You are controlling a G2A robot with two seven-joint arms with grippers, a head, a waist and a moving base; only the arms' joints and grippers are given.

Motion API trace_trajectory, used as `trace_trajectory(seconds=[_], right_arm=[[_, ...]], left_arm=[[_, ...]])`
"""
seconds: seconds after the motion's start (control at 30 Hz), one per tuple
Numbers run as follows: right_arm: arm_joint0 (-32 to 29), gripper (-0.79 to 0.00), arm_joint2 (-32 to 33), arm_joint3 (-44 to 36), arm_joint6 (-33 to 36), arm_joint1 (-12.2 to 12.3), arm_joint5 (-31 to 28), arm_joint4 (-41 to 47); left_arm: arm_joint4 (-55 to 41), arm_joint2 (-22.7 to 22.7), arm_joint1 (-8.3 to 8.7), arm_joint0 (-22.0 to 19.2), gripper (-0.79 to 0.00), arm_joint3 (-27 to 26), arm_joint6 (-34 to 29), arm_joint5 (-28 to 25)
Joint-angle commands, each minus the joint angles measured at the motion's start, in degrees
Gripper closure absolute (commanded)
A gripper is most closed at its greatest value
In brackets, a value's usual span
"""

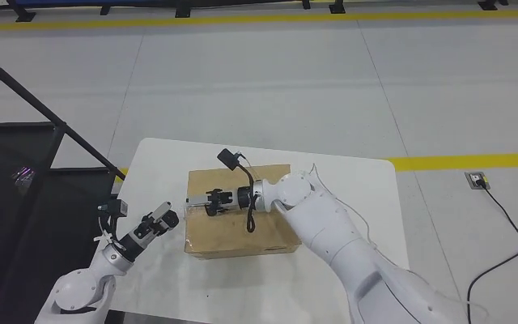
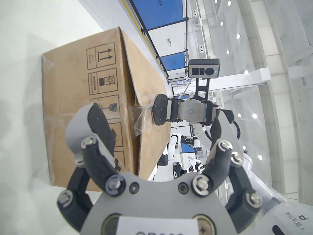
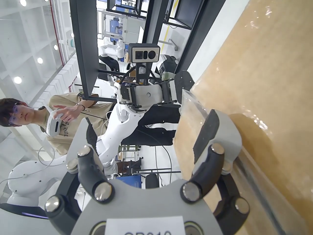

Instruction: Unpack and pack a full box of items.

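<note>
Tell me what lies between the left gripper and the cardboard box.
Nothing but bare white table. In the top view the left gripper sits apart from the near side of the box, and no item lies in that gap.

Box [image 1: 231, 236] on table [image 1: 348, 190]; right hand [image 1: 207, 201] seemingly atop

I drive two arms with glossy white shells, rounded at every joint: the right arm [image 1: 340, 231] and the left arm [image 1: 109, 263]. A black cable [image 1: 248, 212] loops at the right wrist. Each wrist carries a small grey camera [image 2: 203, 68] with a dark face, set on a black bracket. The left gripper [image 2: 157, 118] and the right gripper [image 3: 149, 123] look alike to me. Each has a grey base plate [image 2: 156, 196] bearing a white label. From the plate run black links pinned with silver screws [image 2: 113, 183], ending in pale grey fingers [image 2: 78, 123] faced with black dotted pads [image 2: 97, 121].
</note>
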Motion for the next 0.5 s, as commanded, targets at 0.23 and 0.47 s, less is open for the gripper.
trace_trajectory(seconds=[0.23, 0.47], right_arm=[[-0.79, -0.785, 2.71, 1.56, 2.22, 2.22, 0.03, -0.08], [-1.52, -0.785, 5.31, 1.7, 2.86, 4.66, -0.19, -0.03]], left_arm=[[-0.08, -0.1, 0.05, 0.23, -0.785, -0.77, -0.43, 0.08], [0.11, 0.0, 0.06, 0.35, -0.785, -1.3, -0.38, 0.11]])
